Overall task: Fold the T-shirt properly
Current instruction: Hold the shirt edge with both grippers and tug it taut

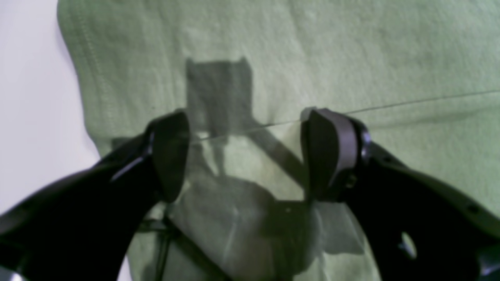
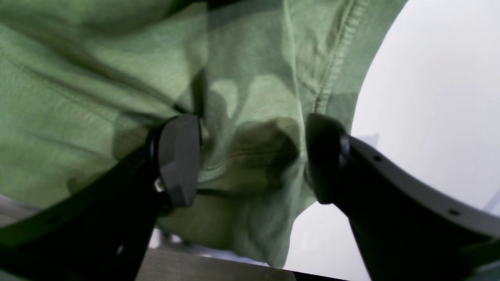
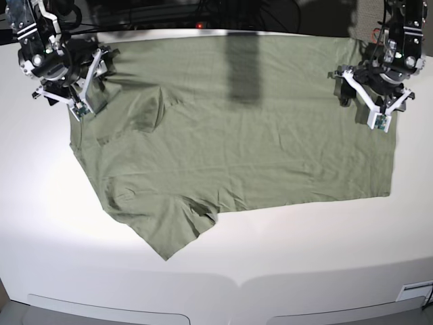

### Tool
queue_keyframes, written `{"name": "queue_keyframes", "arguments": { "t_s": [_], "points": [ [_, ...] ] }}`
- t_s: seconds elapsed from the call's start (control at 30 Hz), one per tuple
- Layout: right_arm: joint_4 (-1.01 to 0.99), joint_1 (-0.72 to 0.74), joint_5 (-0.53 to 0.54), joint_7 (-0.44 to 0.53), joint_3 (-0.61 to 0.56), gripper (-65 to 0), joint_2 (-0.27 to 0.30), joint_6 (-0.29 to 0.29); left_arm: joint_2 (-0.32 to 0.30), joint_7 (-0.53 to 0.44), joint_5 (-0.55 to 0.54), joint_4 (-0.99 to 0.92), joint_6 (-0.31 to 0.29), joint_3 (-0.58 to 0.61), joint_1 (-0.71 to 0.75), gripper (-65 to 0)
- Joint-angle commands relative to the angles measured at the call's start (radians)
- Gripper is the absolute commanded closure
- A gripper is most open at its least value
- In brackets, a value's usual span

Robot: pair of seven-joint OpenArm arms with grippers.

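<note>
A sage-green T-shirt [image 3: 230,135] lies spread across a white table [image 3: 40,223], its long axis running side to side in the base view; one short sleeve [image 3: 172,227] points toward the near edge at lower left, while the straight hem sits at the right of that view, and soft wrinkles cross the body, with a rumpled fold near the upper left; a dark shadow band falls on the cloth near the far edge. The right gripper [image 3: 88,87] hangs over the shirt's far-left corner in the base view, its jaws spread wide; the right wrist view shows the two dark pads apart with bunched fabric and a stitched hem [image 2: 336,58] between and behind them, though whether the pads touch the cloth cannot be told. The left gripper [image 3: 362,101] stands over the far-right corner near the hem, jaws likewise wide apart; the left wrist view shows flat green cloth [image 1: 312,58] beneath the open pads, a thin crease line running across it, and the shirt's stitched edge meeting bare table at the left.
</note>
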Motion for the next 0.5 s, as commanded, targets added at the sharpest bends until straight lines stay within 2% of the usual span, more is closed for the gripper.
{"name": "queue_keyframes", "arguments": {
  "t_s": [0.0, 0.47],
  "points": [
    [0.003, -0.011, -0.023, -0.041, 0.004, -41.6, 0.015, -0.005, -0.003, 0.161, 0.088, -0.035, 0.006, 0.012, 0.015, -45.1],
    [0.019, -0.046, -0.021, -0.056, 0.004, -41.6, 0.018, -0.005, -0.003, 0.159, 0.088, -0.034, 0.006, 0.012, -0.01, -45.1]
  ]
}}
